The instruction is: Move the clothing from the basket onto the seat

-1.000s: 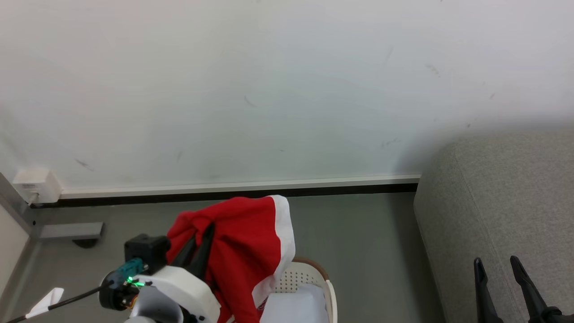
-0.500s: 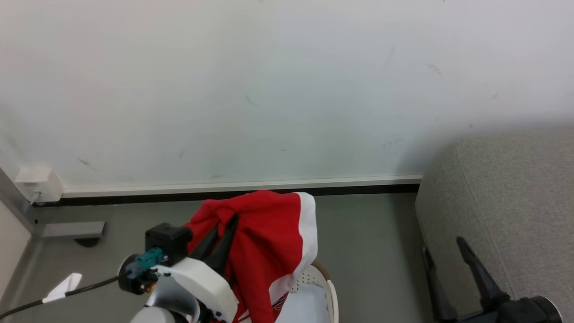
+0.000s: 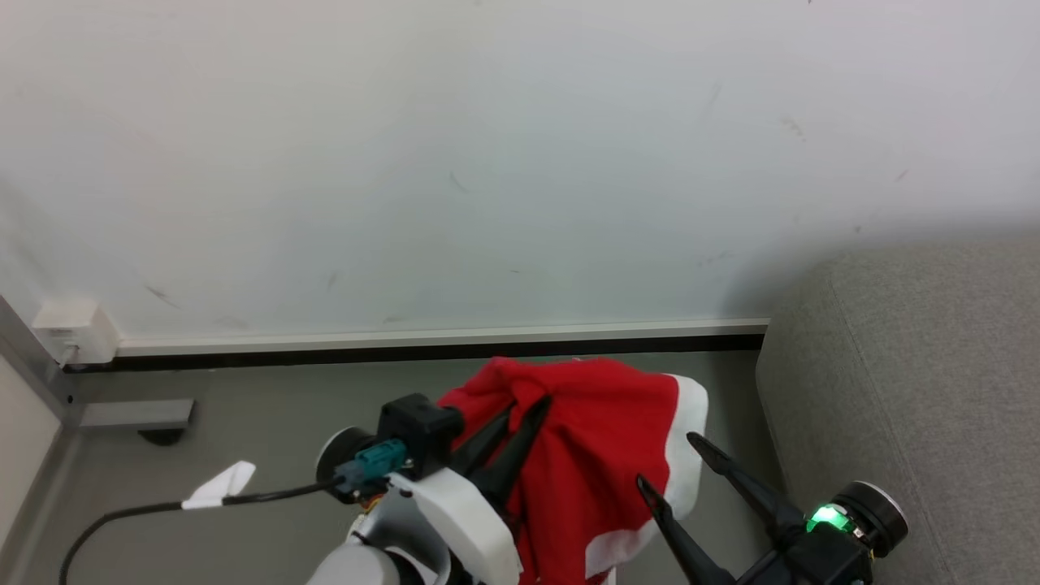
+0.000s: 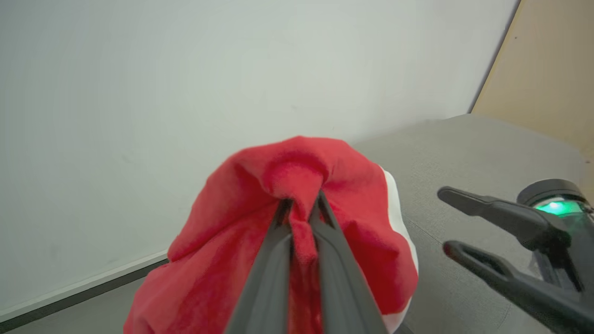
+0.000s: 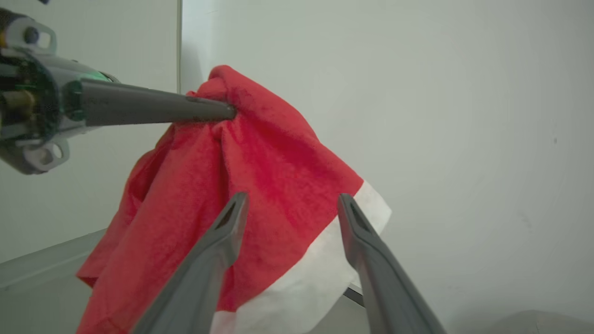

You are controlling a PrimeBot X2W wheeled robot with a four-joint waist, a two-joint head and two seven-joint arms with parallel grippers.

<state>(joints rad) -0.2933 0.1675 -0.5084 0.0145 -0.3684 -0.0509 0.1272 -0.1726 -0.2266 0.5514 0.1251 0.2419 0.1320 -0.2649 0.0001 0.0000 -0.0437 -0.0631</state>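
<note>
Plain home-like room — grey fabric sofa (image 3: 918, 366), bare white wall (image 3: 487, 162), grey floor (image 3: 260, 406)

Red garment (image 3: 593, 463) here, soft fuzzy matt cloth with a smoother white band; sofa (image 3: 918, 366), coarse grey woven fabric; wall (image 3: 487, 162) smooth, matt, faintly scuffed; right gripper (image 5: 292, 197), matt dark plastic.
</note>
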